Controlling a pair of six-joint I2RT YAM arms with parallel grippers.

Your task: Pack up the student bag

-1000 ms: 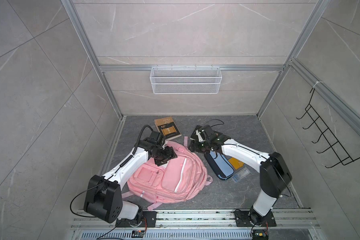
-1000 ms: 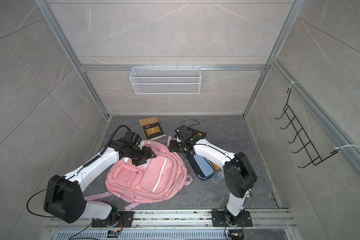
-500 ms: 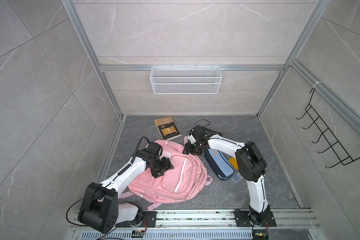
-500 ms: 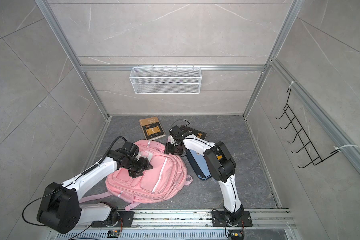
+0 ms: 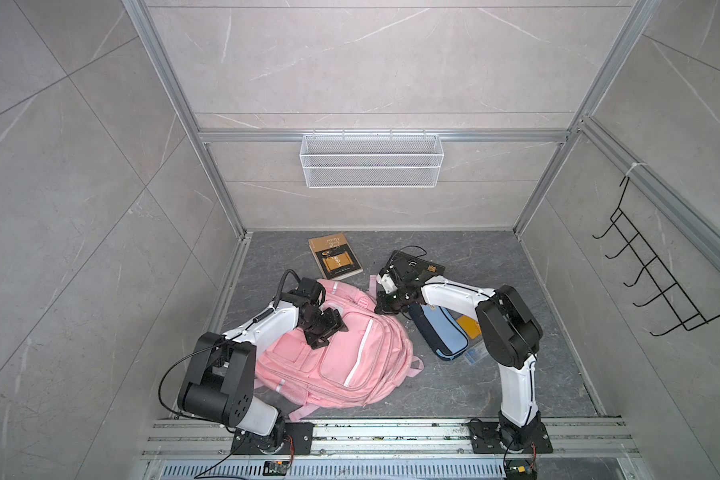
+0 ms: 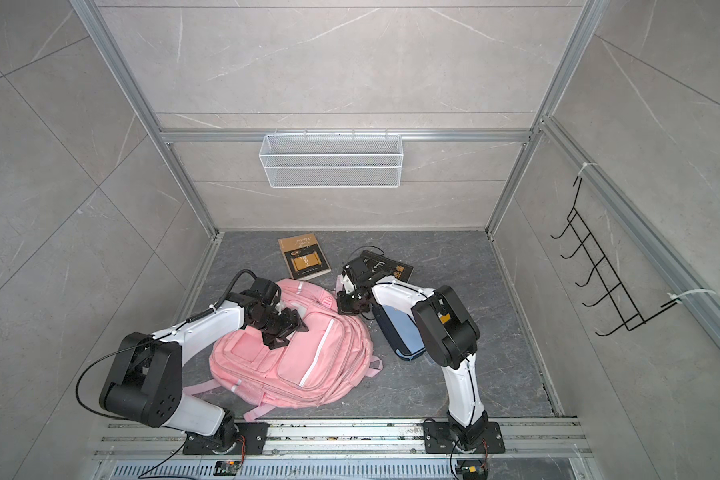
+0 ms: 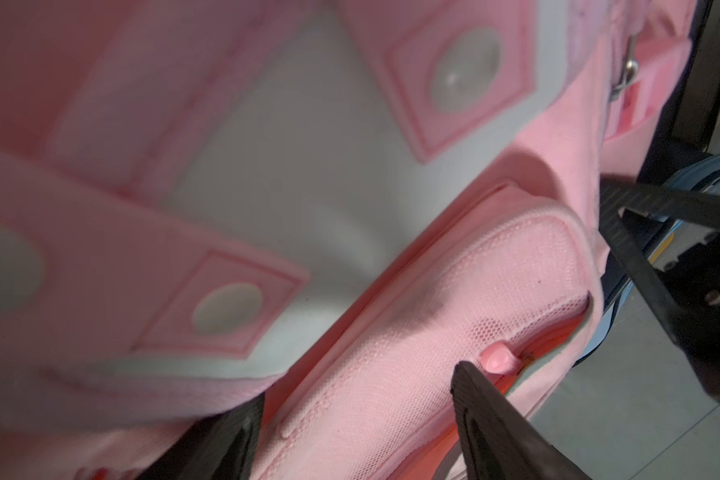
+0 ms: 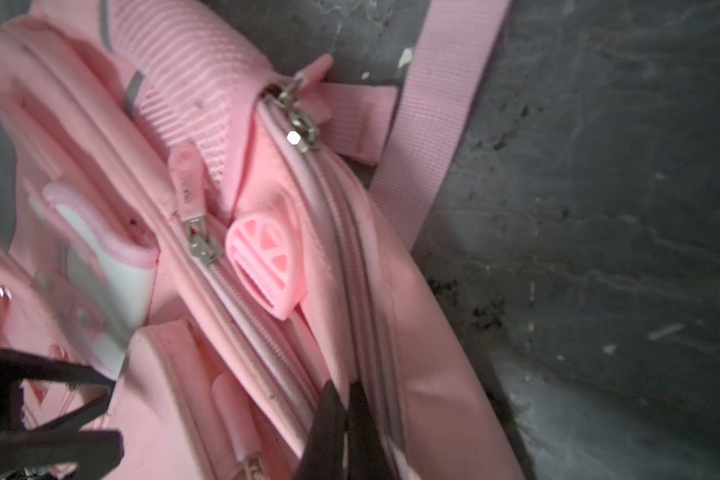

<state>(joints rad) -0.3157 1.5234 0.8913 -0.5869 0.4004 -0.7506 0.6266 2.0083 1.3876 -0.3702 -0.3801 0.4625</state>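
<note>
The student bag [image 5: 350, 353] [image 6: 308, 365] is a pink backpack lying flat on the dark floor in both top views. My left gripper [image 5: 329, 334] [image 6: 287, 336] hovers open over its upper front. In the left wrist view this gripper [image 7: 358, 399] straddles a pink mesh pocket, with a pink zip pull [image 7: 497, 359] beside one finger. My right gripper [image 5: 381, 309] [image 6: 341, 309] sits at the bag's top right edge. In the right wrist view it [image 8: 344, 415] is shut, its tips pressed on the fabric beside a zip line [image 8: 341, 232]. Whether fabric is pinched does not show.
A brown book [image 5: 335, 257] lies behind the bag, and a black book [image 5: 427, 268] lies under my right wrist. A light-blue and navy pencil case [image 5: 443, 334] and an orange item [image 5: 468, 326] lie right of the bag. A wire basket [image 5: 371, 160] hangs on the back wall, a hook rack [image 5: 641, 286] on the right wall.
My right gripper has closed at the bag's top right edge, and its elbow has swung inward. My left gripper has moved down over the bag's front and stays open.
</note>
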